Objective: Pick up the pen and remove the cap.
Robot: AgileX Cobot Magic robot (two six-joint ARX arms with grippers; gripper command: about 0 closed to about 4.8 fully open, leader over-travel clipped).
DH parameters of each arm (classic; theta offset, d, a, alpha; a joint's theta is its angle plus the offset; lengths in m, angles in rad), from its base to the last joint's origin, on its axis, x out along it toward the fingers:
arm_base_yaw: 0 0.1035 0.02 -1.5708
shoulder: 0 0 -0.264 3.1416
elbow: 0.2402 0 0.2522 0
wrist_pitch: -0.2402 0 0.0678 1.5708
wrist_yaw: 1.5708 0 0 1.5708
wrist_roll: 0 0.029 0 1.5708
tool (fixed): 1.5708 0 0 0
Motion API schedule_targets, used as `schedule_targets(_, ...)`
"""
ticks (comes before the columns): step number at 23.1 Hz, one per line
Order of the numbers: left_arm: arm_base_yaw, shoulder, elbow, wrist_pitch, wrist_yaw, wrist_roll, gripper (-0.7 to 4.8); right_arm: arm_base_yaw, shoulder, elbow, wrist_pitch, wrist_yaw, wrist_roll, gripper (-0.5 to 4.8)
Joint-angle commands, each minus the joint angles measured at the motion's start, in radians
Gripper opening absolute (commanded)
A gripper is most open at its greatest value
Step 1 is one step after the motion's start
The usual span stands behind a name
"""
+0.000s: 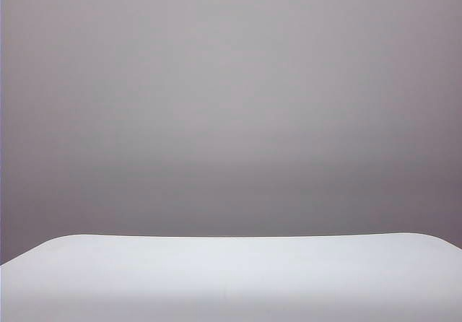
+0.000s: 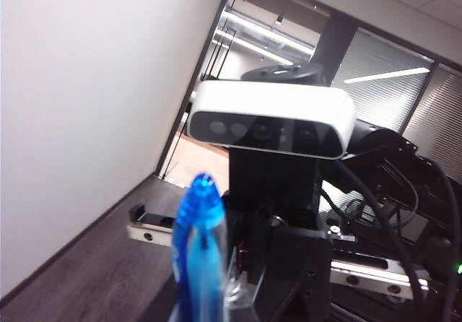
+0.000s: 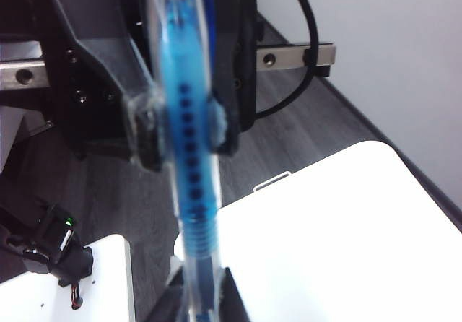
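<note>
two pincers meet midair, right pincer (image 3: 196, 297) clenched on pen (image 3: 189, 192), left pincer (image 3: 180, 131) clamping cap (image 2: 200, 242)

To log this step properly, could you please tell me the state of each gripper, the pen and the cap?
The right gripper: shut on the pen.
The left gripper: shut on the cap.
The pen: held between both grippers.
The cap: apparently not yet pulled off.

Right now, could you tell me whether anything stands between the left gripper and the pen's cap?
Nothing visible does. The left gripper presses on the cap from both sides, with no gap showing, while the right gripper holds the pen by its other end.
</note>
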Motion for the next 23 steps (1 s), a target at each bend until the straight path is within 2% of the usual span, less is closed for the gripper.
schedule_targets(1,-0.001,-0.007,0.006,0.040,-0.011,0.007,0.16,0.000,0.008,-0.001,-0.064,0.023,-0.021,-0.01)
schedule_targets(7,-0.001,-0.007,0.006,0.019,-0.011,0.008,0.16,0.000,0.008,0.000,-0.056,0.023,-0.027,0.01)
schedule_targets(9,-0.001,-0.006,0.006,0.019,-0.011,0.008,0.17,0.000,0.008,0.000,-0.051,0.023,-0.028,0.44)
schedule_targets(11,-0.001,-0.006,0.006,0.019,-0.011,0.008,0.17,0.000,0.008,-0.001,-0.040,0.022,-0.027,1.16)
schedule_targets(16,-0.002,-0.006,0.006,0.019,-0.011,0.008,0.16,0.000,0.008,0.000,-0.004,0.013,-0.027,1.35)
schedule_targets(19,-0.011,-0.005,0.006,0.019,-0.011,0.008,0.17,0.000,0.008,-0.001,0.015,0.004,-0.023,1.84)
schedule_targets(23,-0.035,0.002,0.006,0.019,-0.021,0.008,0.16,0.019,0.008,-0.001,0.053,-0.001,-0.005,1.92)
